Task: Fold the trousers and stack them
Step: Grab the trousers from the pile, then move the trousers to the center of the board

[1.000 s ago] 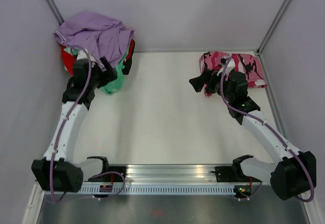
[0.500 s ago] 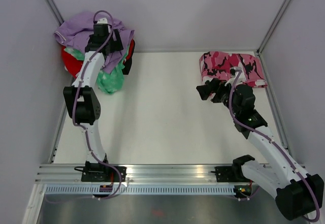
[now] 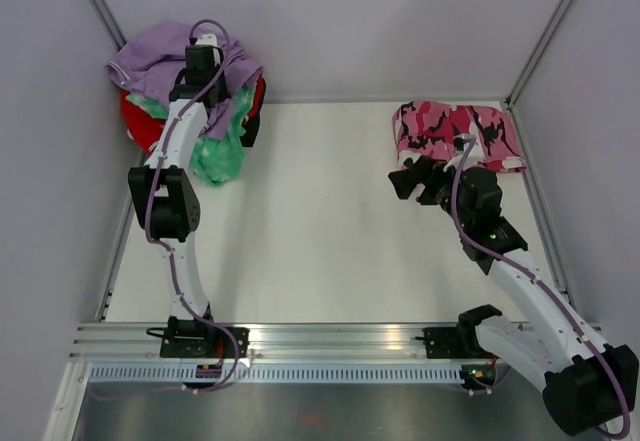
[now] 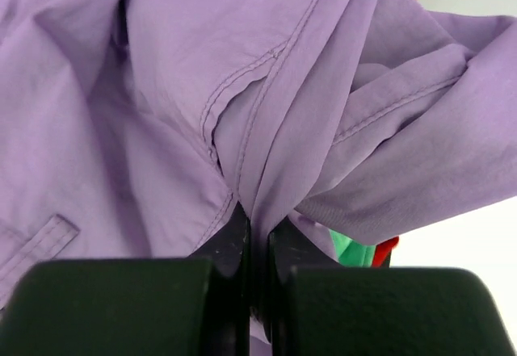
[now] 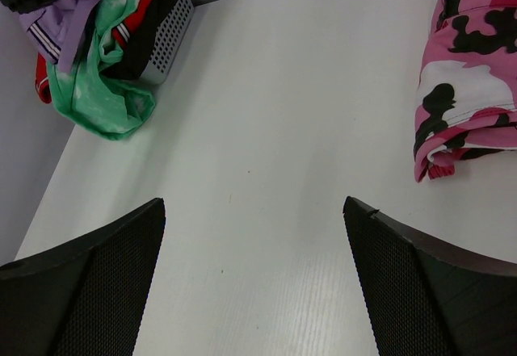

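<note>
**Q:** Item one, left gripper. State?

**A:** Left gripper (image 4: 257, 239): black fingers together, clamped on a pinched fold of the long lilac-purple soft cloth trousers (image 4: 161, 90). The cloth rises out of the pinch in a seamed ridge.

**Q:** Location of the trousers?

**A:** Far-left corner, crumpled on top of a heap against the left wall. Beneath and beside them are a mint-green patterned garment (image 3: 216, 157) and a red garment (image 3: 138, 126).

**Q:** Left arm, pose?

**A:** Stretched from its base at the near edge, running far along the left side of the white table (image 3: 320, 231). The elbow is about midway and the wrist is over the heap.

**Q:** Item two, right gripper?

**A:** Right gripper (image 5: 252, 204): fingers wide apart, holding and touching nothing. It hangs above bare table, just near and left of the folded pink-black camouflage garment (image 5: 472, 90) at the far right.

**Q:** Right arm, pose?

**A:** Bent, reaching from the near-right base toward the far side, with the wrist turned left.

**Q:** Differences from earlier?

**A:** One second ago the left arm was folded short, with its gripper low beside the mint-green garment. Half a second ago it was already on top of the heap, almost as it is now. The right gripper has shifted slightly nearer, away from the camouflage garment's edge.
</note>
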